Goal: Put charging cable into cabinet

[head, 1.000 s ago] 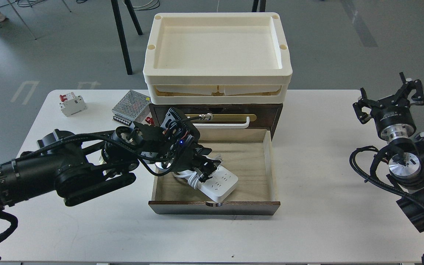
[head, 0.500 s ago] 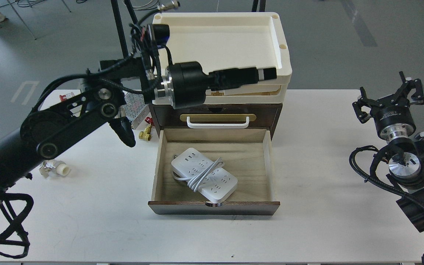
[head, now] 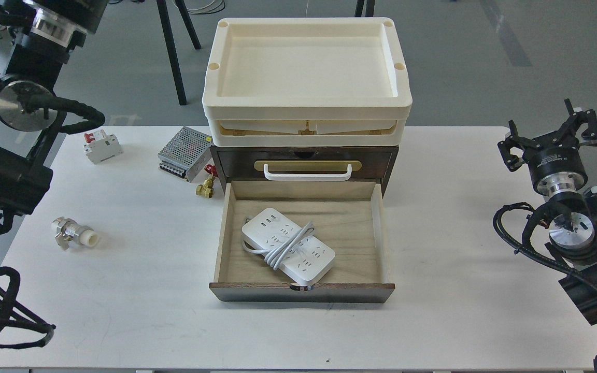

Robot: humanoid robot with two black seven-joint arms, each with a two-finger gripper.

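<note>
The charging cable (head: pixel 288 246), a flat white power strip with its cord looped across it, lies at an angle inside the open light-wood drawer (head: pixel 376 233). The drawer is pulled out of the dark brown cabinet (head: pixel 231 160), which carries a cream tray (head: pixel 306 106) on top. An upper drawer with a white handle (head: pixel 306 173) is closed. My left arm (head: pixel 18 98) is raised at the far left and runs out of the top edge, so its gripper is out of view. My right gripper (head: pixel 550 135) is open and empty at the right, well apart from the cabinet.
On the white table (head: pixel 459 321), left of the cabinet, lie a grey perforated box (head: pixel 184 147), a white circuit breaker (head: pixel 100 146), a brass fitting (head: pixel 205 187) and a small metal and white fitting (head: pixel 73 234). Black stand legs rise behind the table.
My left arm let go of the power strip in the drawer, lifted up past the cabinet and swung back to the far left. The strip stays in the drawer. The right arm has not moved.
</note>
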